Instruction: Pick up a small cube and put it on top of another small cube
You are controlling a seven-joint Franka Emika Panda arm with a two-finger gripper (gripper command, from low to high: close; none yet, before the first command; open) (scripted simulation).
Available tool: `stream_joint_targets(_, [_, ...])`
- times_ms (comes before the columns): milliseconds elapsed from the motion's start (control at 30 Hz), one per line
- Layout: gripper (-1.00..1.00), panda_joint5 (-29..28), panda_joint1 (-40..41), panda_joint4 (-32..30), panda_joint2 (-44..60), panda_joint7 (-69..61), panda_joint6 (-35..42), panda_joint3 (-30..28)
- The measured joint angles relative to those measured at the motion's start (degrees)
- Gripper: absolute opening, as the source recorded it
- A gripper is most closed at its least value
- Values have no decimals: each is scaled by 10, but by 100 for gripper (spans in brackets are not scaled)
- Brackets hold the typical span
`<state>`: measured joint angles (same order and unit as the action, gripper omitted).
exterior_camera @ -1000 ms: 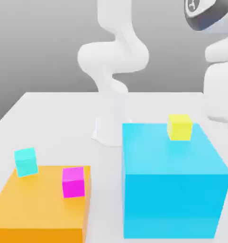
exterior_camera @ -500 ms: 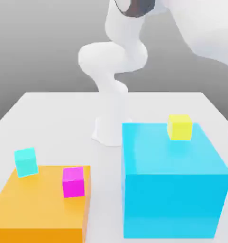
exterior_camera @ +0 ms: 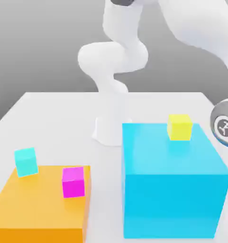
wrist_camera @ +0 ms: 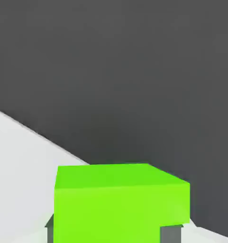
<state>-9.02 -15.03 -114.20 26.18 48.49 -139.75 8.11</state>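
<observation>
Gripper point(wrist_camera: 116, 230): closed on the green cube point(wrist_camera: 121, 203), dark fingertips point(wrist_camera: 171, 234) showing at two opposite lower sides, the cube held in the air above the white table point(wrist_camera: 16, 175) near its edge. Green cube: plain, matte, flat-faced; judged light and rigid, not fragile, best pinched square across parallel faces, since a skewed hold could let it twist. Destination: magenta cube point(exterior_camera: 73, 182) on the orange block point(exterior_camera: 40, 204), just beside a cyan cube point(exterior_camera: 26, 161).
</observation>
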Motion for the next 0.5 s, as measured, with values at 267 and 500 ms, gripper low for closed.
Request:
stream_joint_targets(267, [-100,27,99,-125,-146,20,15,-93])
stream_joint_targets(500, [-100,27,269,-266,-315,63,40,-189])
